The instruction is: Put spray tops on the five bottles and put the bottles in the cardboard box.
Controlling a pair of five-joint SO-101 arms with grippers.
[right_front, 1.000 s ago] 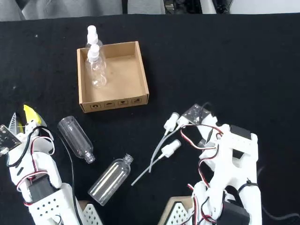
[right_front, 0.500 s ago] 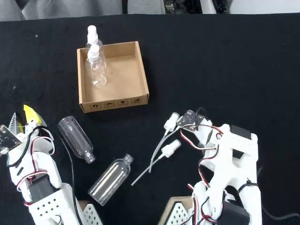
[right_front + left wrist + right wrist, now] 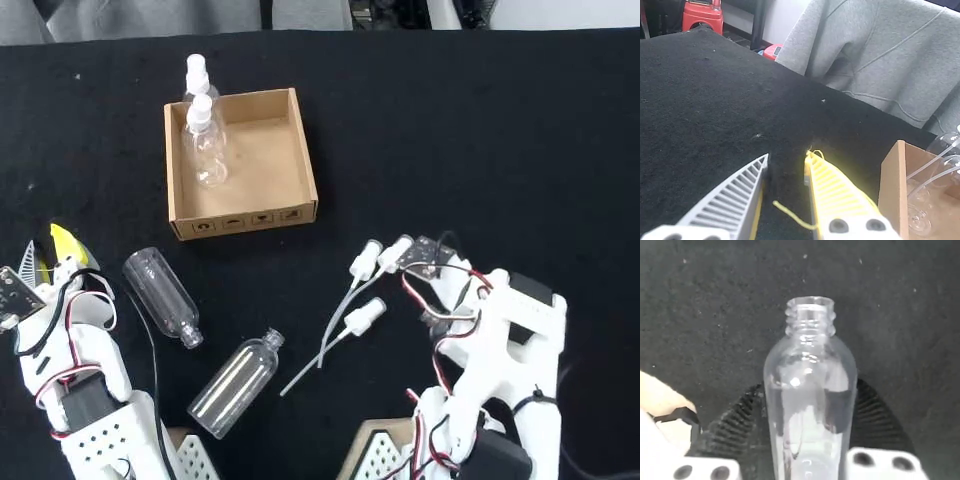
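Note:
My right gripper [image 3: 809, 386] is closing on a clear uncapped bottle [image 3: 810, 390], its threaded neck pointing away over the black table. From above, that gripper [image 3: 432, 262] sits at the lower right beside three loose spray tops [image 3: 365, 262], [image 3: 398, 250], [image 3: 362, 318] with long tubes. Two uncapped bottles [image 3: 160, 292], [image 3: 235, 380] lie on the table at lower left. The cardboard box [image 3: 290, 150] holds two capped bottles. My left gripper [image 3: 786, 162] is open and holds nothing, at the left edge [image 3: 45, 262].
A black cloth [image 3: 480, 130] covers the table, with free room to the right of the box. A grey garment [image 3: 880, 55] hangs beyond the far edge. The box corner [image 3: 892, 185] shows close to my left gripper's yellow finger [image 3: 832, 195].
The right arm has shifted slightly to the right and its wrist has turned. The spray tops near it have not moved. The left arm has not moved.

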